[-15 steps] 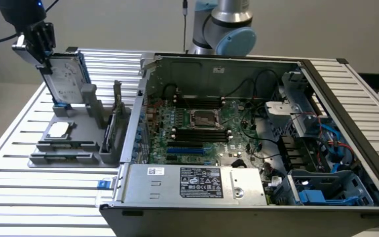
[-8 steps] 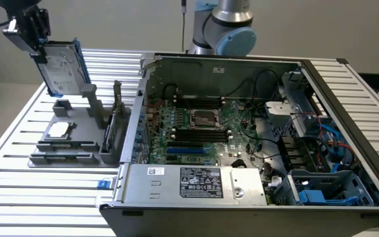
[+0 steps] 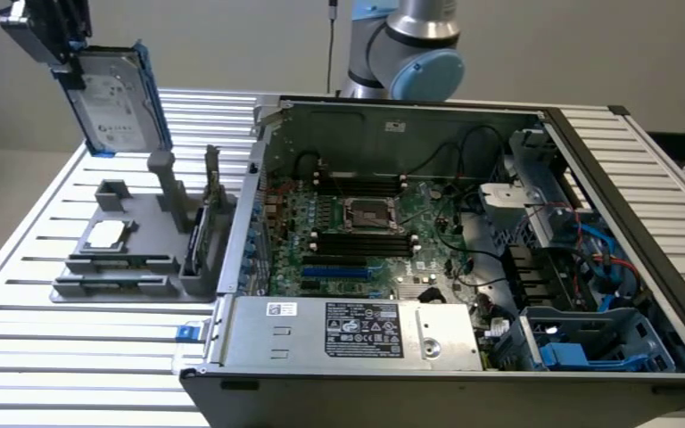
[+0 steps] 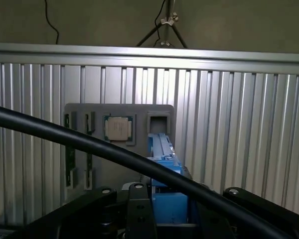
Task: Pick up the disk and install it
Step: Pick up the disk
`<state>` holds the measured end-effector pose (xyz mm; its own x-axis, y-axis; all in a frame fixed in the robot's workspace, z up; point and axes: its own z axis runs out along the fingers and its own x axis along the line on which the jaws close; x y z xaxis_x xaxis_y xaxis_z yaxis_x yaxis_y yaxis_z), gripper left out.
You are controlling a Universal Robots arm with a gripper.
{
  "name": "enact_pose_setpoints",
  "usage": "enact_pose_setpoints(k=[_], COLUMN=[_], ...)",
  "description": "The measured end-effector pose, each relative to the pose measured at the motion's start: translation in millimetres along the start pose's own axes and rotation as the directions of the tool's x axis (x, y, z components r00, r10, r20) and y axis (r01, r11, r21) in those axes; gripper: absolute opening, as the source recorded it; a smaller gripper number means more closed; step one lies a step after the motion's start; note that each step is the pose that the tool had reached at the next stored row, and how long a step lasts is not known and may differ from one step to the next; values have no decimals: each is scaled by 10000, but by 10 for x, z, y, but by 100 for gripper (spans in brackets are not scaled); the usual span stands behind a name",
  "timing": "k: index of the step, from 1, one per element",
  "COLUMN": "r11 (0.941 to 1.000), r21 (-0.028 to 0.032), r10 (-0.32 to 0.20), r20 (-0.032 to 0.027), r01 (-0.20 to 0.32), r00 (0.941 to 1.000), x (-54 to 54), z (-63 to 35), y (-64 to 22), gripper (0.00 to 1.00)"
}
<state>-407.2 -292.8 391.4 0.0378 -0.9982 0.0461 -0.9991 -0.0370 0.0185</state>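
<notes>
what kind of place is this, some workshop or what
Likely a robotics lab test cell for PC assembly: an open computer case with bare motherboard on a slatted aluminium table, a robot arm, and a hard drive held aloft.

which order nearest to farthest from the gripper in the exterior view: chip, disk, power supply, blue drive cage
1. disk: held in the gripper, aloft at the exterior view's left.
2. chip: on the grey holder below the gripper.
3. power supply: along the case's near edge.
4. blue drive cage: in the case's near corner, at the exterior view's right.
</notes>
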Motion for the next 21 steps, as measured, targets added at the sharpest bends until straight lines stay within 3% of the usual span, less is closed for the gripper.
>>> enact_pose_setpoints(k=[12,16,21], r11=[10000,10000,9997], r21=[-37,-98,-228], r10=[-4,-6,-11], r20=[30,33,37], r01=[4,6,12], r00=[10000,10000,10000], x=[48,69,91], z=[-554,-740,-930], y=[-525,-705,-928], gripper=[33,33,33])
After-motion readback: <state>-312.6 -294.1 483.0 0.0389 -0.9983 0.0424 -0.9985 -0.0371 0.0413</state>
